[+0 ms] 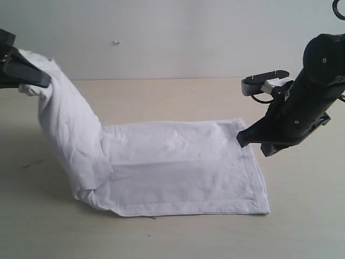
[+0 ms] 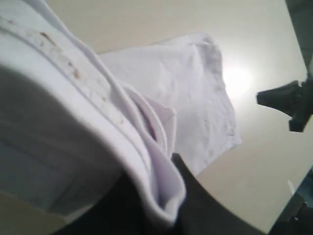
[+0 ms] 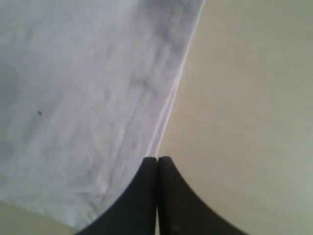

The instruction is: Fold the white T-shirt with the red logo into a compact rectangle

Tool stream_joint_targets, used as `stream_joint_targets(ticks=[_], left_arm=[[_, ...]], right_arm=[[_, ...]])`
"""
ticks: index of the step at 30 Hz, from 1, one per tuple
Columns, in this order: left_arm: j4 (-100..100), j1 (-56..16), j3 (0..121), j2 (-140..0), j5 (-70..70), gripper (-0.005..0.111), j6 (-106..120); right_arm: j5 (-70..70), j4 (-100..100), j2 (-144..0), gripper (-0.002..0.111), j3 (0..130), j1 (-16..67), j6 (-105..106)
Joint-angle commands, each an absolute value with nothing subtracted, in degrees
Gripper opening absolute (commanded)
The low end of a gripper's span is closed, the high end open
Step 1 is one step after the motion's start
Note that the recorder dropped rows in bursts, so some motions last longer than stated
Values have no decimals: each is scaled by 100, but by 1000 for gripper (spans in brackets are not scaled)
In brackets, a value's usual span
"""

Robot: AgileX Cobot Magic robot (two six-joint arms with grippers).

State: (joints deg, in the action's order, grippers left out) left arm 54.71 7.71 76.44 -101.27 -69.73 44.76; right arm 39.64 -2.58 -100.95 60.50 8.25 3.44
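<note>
1. Your left end effector (image 1: pixel 42 79) is clenched on a bunch of the white T-shirt (image 1: pixel 178 167). It holds that end up high above the tabletop (image 1: pixel 307 221).
2. I think that end is held up so you can carry it over the flat part and make a fold.
3. The rest of the shirt lies flat in the middle of the tabletop.
4. Your right end effector (image 1: pixel 241 139) is clenched tight with nothing in it. Its tip hovers near the shirt's right edge, by the hem (image 3: pixel 139 107).
5. It is not pinning that edge down. It is too high to touch the shirt.
</note>
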Motion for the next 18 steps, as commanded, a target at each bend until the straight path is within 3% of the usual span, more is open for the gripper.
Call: stream_joint_targets(ticks=[1, 8, 18], left_arm=[[5866, 6, 7642, -10058, -6941, 0, 4418], [5913, -1258, 7642, -10119, -5939, 0, 4258], [5962, -2591, 7665, -10644, -4698, 0, 4147]], right_arm=[[3929, -203, -10070, 0, 6028, 801, 382], [3900, 1442, -9726, 0, 6028, 801, -1374], [4203, 1541, -9360, 0, 6028, 801, -1358]])
